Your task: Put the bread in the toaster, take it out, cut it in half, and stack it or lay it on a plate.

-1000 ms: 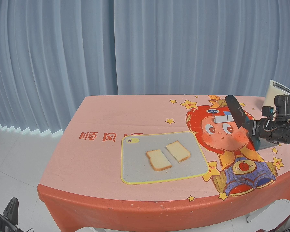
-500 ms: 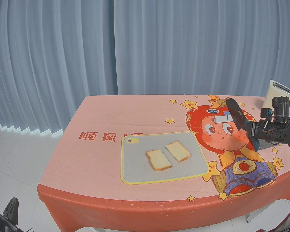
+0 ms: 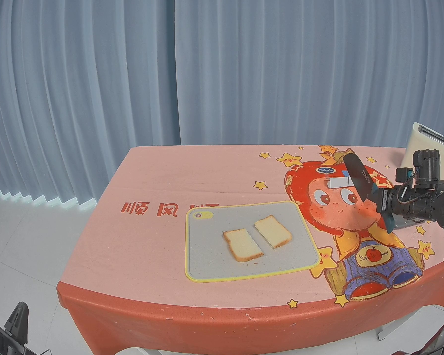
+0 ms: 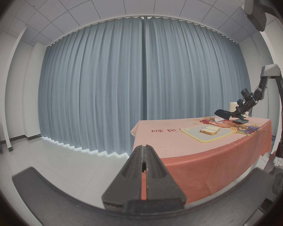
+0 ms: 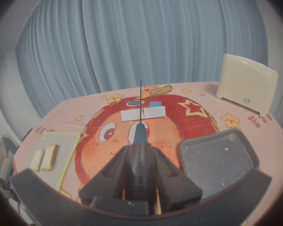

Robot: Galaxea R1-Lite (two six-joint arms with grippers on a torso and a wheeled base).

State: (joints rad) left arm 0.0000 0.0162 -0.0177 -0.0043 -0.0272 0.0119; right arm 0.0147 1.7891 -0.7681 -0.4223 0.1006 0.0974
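Observation:
Two bread halves [image 3: 243,245] [image 3: 273,231] lie side by side, a small gap between them, on a grey cutting board [image 3: 207,255] with a yellow rim. To their right, above the table, my right gripper [image 3: 386,204] is shut on the handle of a black-bladed knife [image 3: 360,176] that points up and toward the board. The right wrist view has this gripper [image 5: 140,148] clamped on the knife [image 5: 140,101], seen edge-on, with the bread [image 5: 50,152] far off. My left gripper [image 4: 143,149] is shut on nothing, low beside the table.
A cream toaster [image 3: 431,141] stands at the table's far right edge. A grey tray [image 5: 217,157] with crumbs lies under and beside the right gripper. A white tape strip [image 3: 344,181] is stuck on the cartoon-printed cloth. The table left of the board is bare cloth.
My right gripper with the knife has drifted slightly down and to the left. The bread, the board and the left arm have stayed put.

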